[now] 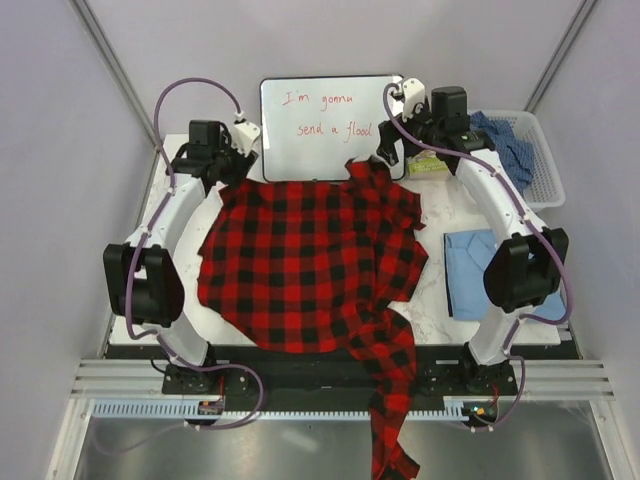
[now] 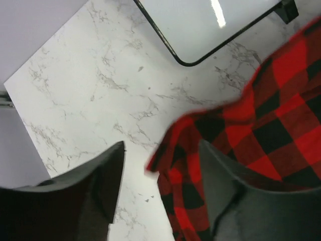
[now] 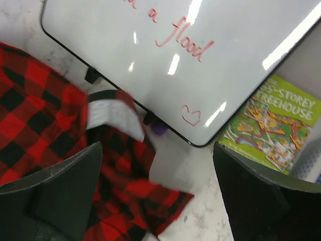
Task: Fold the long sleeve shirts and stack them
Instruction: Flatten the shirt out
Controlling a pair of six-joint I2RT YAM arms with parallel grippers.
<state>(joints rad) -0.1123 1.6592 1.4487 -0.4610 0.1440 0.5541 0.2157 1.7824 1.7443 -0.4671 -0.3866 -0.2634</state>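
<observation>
The red-and-black checked flannel [image 1: 310,260] lies spread over the middle of the table, with one sleeve hanging over the near edge. My left gripper [image 1: 226,170] is open above its far left corner. In the left wrist view [image 2: 160,168] that cloth edge [image 2: 185,165] lies between the fingers, ungripped. My right gripper [image 1: 385,152] is open above the collar. The right wrist view [image 3: 155,188] shows the flannel [image 3: 50,105] and its white label [image 3: 113,116]. A folded light blue shirt [image 1: 468,268] lies at the right. The darker blue speckled shirt [image 1: 512,148] sits in a basket.
A whiteboard [image 1: 330,125] with red writing stands at the back, close behind both grippers. A green book [image 1: 428,165] lies right of it. A white basket [image 1: 545,170] sits at the back right. The right arm's elbow [image 1: 522,270] overlaps the light blue shirt.
</observation>
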